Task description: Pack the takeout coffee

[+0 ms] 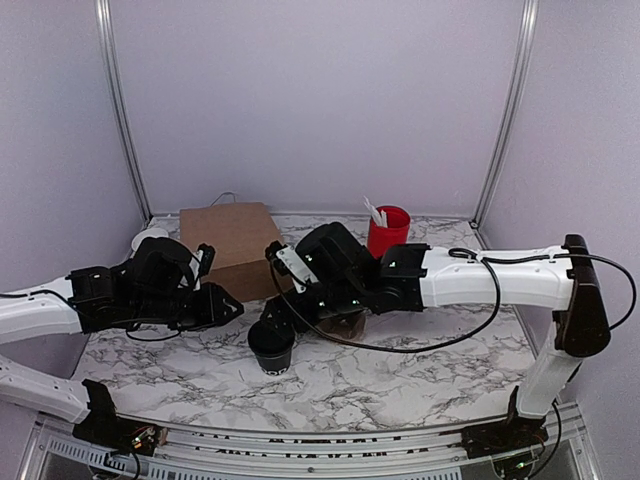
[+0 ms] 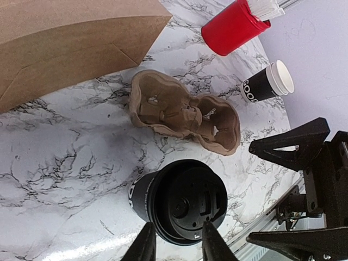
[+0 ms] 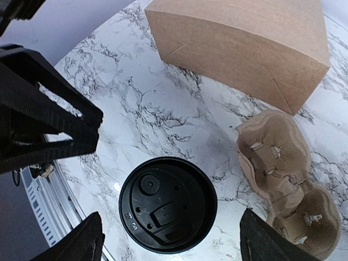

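Note:
The takeout coffee (image 1: 272,345) stands upright on the marble table, a black paper cup with its black lid (image 3: 167,204) on. My right gripper (image 3: 174,242) hangs straight above it and is open wide, with one finger on each side of the lid and clear of it. In the top view this right gripper (image 1: 283,312) sits just behind the cup. My left gripper (image 2: 176,247) is at the cup's left, and its fingers (image 2: 144,244) are a narrow gap apart near the lid rim (image 2: 182,201), with nothing between them. In the top view the left gripper (image 1: 232,308) is beside the cup.
A brown paper bag (image 1: 235,245) lies on its side behind the cup. A brown pulp cup carrier (image 2: 185,114) lies to the right of the cup. The red cup with white utensils (image 1: 388,230) stands at the back. A stack of lidless black cups (image 2: 266,84) is nearby.

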Tool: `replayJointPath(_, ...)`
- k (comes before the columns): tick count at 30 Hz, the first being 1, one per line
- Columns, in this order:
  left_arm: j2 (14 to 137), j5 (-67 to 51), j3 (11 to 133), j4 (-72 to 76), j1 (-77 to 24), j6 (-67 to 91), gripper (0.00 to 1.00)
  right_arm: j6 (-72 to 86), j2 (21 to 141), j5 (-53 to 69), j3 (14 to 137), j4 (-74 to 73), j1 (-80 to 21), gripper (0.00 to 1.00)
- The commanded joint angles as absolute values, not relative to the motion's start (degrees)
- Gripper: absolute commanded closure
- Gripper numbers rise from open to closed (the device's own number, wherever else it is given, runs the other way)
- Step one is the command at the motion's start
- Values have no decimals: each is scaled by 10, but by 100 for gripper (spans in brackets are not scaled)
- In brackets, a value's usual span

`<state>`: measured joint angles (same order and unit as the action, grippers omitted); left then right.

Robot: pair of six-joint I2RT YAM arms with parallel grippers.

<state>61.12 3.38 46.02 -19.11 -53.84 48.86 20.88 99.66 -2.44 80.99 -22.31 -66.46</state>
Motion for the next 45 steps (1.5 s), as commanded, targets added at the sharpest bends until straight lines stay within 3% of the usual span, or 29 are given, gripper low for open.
replayJointPath(1,580,87,467,-225,-534,493,66,189,1006,-25,841,-244,-672,15)
replayJointPath(8,546,119,462,-233,-526,498,54,181,1016,-15,849,-252,-677,14)
replayJointPath(19,528,137,454,-238,-524,504,2,175,1056,-21,891,-290,-687,13)
replayJointPath(45,494,143,430,-240,-498,503,1,190,1147,-134,998,-401,-726,17)
